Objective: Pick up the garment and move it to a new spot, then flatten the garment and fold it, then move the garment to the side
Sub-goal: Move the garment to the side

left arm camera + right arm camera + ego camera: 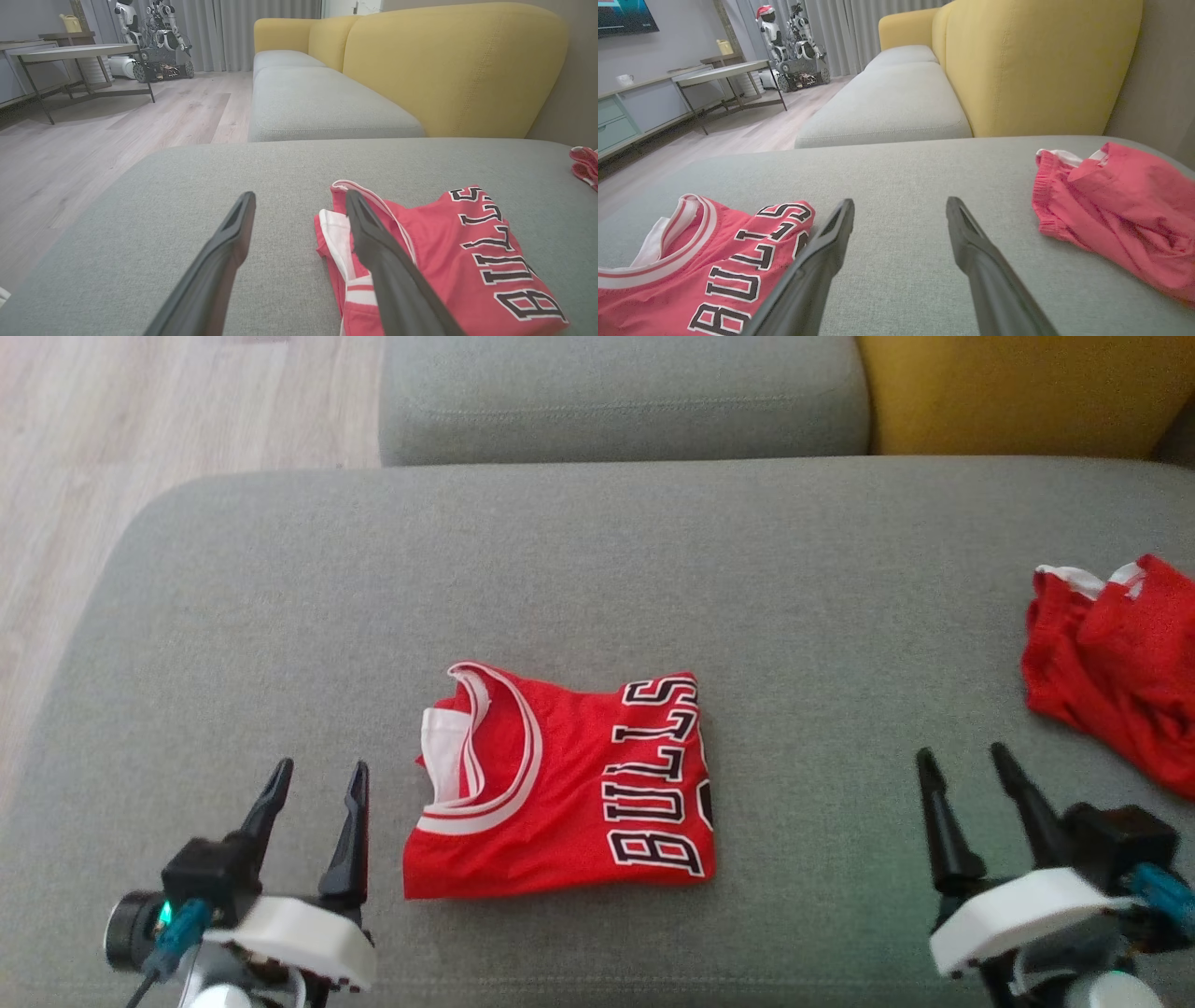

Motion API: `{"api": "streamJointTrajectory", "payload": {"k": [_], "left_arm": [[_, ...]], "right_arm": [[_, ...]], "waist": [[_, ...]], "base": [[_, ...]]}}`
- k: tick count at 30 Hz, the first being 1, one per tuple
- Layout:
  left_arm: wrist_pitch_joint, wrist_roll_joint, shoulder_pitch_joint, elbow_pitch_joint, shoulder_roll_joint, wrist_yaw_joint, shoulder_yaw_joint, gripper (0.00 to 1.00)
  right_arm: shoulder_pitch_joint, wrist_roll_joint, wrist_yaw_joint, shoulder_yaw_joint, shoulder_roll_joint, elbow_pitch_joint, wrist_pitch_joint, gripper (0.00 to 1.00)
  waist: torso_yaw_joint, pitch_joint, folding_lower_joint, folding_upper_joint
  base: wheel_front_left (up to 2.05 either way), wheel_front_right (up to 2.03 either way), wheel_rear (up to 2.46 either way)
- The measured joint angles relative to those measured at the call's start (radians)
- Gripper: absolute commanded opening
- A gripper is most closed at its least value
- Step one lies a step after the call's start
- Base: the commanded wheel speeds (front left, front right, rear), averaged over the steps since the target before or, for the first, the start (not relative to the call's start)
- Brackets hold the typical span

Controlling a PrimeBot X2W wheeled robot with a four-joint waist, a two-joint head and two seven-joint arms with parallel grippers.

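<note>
Head view: my left hand point(321, 767) and right hand point(962, 752) hang released, flanking the folded Bulls jersey point(569, 784) on the grey sofa cushion point(653, 569). Moving it aside, I'd pinch all layers together, clear of the crumpled red garment point(1111, 653).

Head view: from high above, facing steeply down and forward onto the grey seat cushion point(280, 569); the folded red jersey point(560, 784) is near the middle, the wooden floor point(140, 411) at upper left.
Left wrist view: low over the cushion, looking almost level along the left gripper point(301, 195) toward the yellow backrest point(444, 70); the jersey is very near, at lower right.
Right wrist view: also low and almost level, along the right gripper point(901, 201); the jersey is at lower left, a crumpled red garment point(1111, 210) at right.
Shared by all three: jersey, crumpled garment, cushion.
Shared by both wrist views: backrest, a table point(74, 50) and another robot point(159, 28) far in the room.
</note>
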Motion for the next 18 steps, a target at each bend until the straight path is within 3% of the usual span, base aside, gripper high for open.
{"api": "streamJointTrajectory", "payload": {"k": [8, 18], "left_arm": [[-0.006, 0.0, -0.097, -0.005, -0.003, -0.015, -0.026, 1.0], [-0.044, 0.0, -0.201, 0.045, -0.035, -0.054, -0.054, 1.0]], "right_arm": [[-0.096, 0.014, 0.0, 0.1, 0.0, 0.125, 0.007, 1.0], [-0.284, 0.104, 0.0, 0.284, -0.003, 0.427, -0.008, 1.0]], "waist": [[0.041, 0.066, 0.0, 0.0], [0.13, 0.181, 0.0, 0.0]], "base": [[0.0, 0.0, 0.0], [0.0, 0.0, 0.0]]}}
